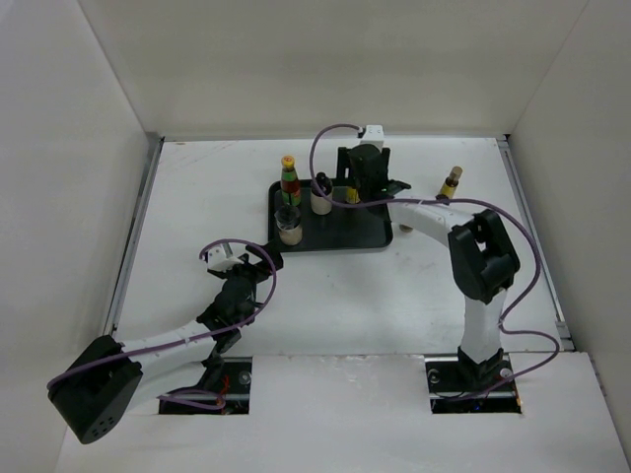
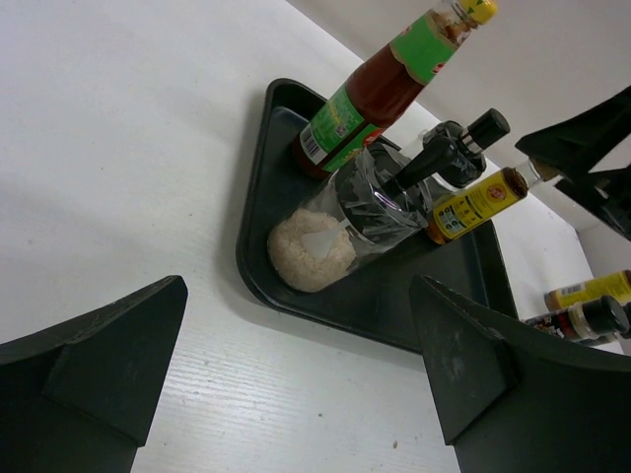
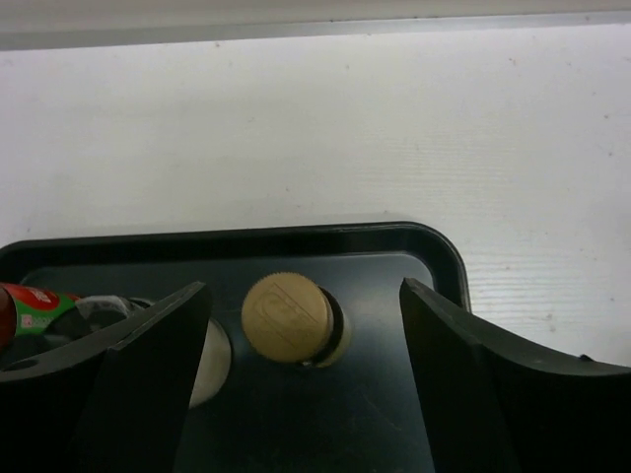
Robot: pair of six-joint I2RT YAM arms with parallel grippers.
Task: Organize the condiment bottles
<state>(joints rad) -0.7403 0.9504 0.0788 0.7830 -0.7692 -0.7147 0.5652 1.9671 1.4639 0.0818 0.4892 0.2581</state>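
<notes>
Because the right gripper (image 3: 302,288) hangs straight above the tan-capped bottle (image 3: 286,317), its fingers spread wide on either side and touching neither cap nor body, it has hold of nothing. The bottle stands on its own toward the far right corner of the black tray (image 1: 340,245). Its long axis is upright, pointing at the wrist camera, so the clean way off looks to be straight up. A sideways swing could tip it into the white bottle with the black cap (image 1: 321,197) just to its left. The red-and-green bottle (image 1: 289,182) and the short clear jar (image 1: 288,229) stand along the tray's left side. Another tan-capped bottle (image 1: 451,183) stands upright on the white table (image 1: 325,305), well apart from the tray on its right, and the right arm is much the nearer to it. A small dark bottle (image 2: 584,318) also shows past that end of the tray in the left wrist view. The left gripper (image 2: 299,296) is wide open and empty, just off the tray's near left corner, with the whole tray between it and those bottles. The table is flat, with free room beside the tray on the right.
</notes>
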